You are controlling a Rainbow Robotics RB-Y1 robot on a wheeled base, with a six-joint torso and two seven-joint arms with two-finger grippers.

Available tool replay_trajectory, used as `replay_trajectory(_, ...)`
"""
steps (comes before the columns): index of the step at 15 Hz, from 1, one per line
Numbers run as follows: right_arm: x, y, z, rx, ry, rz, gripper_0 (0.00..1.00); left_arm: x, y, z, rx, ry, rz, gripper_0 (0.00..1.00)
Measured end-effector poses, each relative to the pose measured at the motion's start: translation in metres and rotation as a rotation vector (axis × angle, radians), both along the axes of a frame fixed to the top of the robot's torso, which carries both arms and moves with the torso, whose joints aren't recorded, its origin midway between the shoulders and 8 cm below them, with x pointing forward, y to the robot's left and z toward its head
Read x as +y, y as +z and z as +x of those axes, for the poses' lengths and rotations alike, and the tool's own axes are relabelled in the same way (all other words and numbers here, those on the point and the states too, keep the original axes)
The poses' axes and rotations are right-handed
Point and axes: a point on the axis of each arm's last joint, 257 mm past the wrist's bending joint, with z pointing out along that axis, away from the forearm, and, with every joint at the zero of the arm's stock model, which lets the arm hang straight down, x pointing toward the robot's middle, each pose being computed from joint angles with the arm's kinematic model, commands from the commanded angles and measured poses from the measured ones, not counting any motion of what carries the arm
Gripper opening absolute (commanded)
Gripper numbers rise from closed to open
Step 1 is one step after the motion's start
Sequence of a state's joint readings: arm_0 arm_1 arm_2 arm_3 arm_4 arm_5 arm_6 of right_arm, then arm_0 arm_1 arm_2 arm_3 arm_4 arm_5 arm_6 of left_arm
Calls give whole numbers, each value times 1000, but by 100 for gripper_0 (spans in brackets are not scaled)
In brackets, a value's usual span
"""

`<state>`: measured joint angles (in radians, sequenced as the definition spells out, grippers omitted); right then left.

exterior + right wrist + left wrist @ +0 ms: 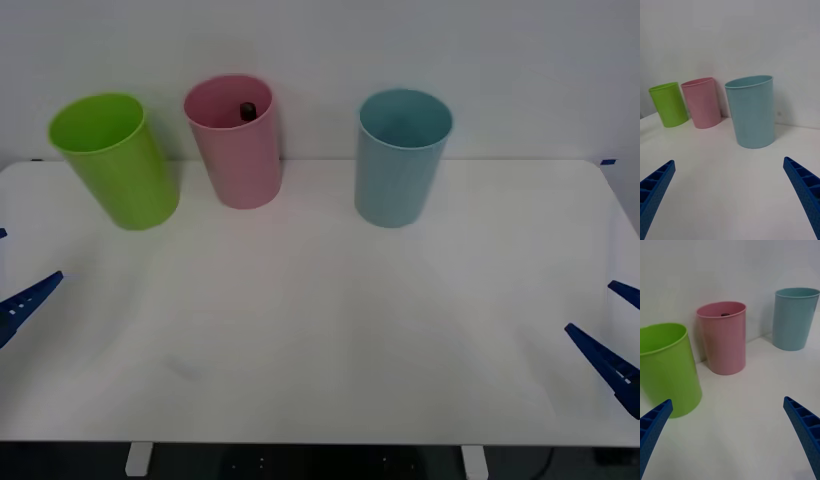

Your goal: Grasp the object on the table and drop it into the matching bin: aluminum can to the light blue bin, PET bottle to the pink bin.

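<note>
Looks like the drop is done imo. PET bottle (247, 110) is sitting inside the pink bin (238, 150), only its black cap peeks over the rim. Light blue bin (400, 160) and lime green bin (115, 160) stand either side on the table (330, 330). Left hand (22, 300) is raised at the left edge, right hand (610, 340) at the right edge, both w/ fingers spread wide, holding nothing. Nothing left to grab afaict, so next move is prob just staying parked.
</note>
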<state>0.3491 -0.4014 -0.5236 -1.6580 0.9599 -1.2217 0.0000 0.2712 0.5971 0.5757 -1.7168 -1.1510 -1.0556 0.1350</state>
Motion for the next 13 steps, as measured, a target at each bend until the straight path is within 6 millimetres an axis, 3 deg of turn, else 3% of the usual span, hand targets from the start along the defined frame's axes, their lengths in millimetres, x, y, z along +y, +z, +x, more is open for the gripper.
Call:
replay_trajectory(6,0,0,0,0,0,0,100,4,-20,-26,63,-3,-27,100)
replay_trajectory(13,0,0,0,0,0,0,100,6,-27,-34,86,-3,-27,100)
